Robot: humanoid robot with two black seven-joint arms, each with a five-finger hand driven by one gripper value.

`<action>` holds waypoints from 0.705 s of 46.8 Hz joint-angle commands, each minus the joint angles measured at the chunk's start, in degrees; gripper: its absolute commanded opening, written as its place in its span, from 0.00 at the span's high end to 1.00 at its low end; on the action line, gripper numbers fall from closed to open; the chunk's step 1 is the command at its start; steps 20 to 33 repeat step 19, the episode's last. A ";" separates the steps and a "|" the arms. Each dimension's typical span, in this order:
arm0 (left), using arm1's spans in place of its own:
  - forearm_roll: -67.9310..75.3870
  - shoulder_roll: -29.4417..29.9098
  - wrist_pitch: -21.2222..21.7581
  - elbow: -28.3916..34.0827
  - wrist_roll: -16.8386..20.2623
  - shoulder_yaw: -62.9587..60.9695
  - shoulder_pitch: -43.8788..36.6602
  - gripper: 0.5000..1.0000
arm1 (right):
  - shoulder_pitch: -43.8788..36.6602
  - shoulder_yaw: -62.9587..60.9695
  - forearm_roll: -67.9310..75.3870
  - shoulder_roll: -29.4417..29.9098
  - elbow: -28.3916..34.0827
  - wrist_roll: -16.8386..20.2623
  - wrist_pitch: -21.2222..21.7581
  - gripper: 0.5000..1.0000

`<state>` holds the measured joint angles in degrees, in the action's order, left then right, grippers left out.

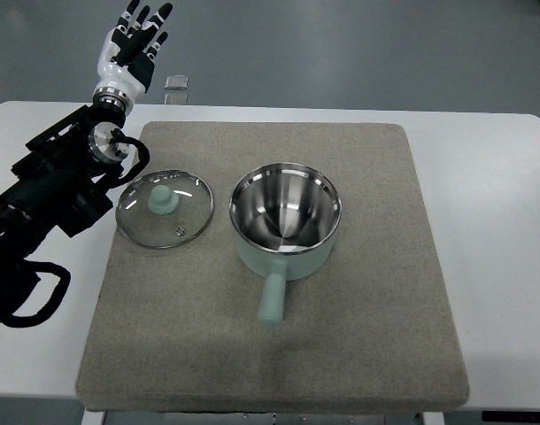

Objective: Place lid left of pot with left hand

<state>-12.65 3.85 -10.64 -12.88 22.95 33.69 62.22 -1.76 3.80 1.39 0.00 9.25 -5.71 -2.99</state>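
Note:
A glass lid with a pale green knob lies flat on the grey mat, just left of the pot. The pot is steel inside and pale green outside, open, with its handle pointing toward the near edge. My left hand is raised well beyond the lid, past the table's far left corner, with fingers spread and holding nothing. Its black arm comes in from the left edge. The right arm is out of view.
The mat covers most of the white table. A small shiny metal object lies just beyond the table's far edge, near my left hand.

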 commanded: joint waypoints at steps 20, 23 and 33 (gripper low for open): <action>0.60 4.41 -1.05 0.66 -0.01 -0.73 -4.30 0.01 | 0.09 0.15 0.19 0.00 -0.02 0.00 -0.18 0.15; 0.60 4.41 -1.05 0.66 -0.01 -0.73 -4.30 0.01 | 0.09 0.15 0.19 0.00 -0.02 0.00 -0.18 0.15; 0.60 4.41 -1.05 0.66 -0.01 -0.73 -4.30 0.01 | 0.09 0.15 0.19 0.00 -0.02 0.00 -0.18 0.15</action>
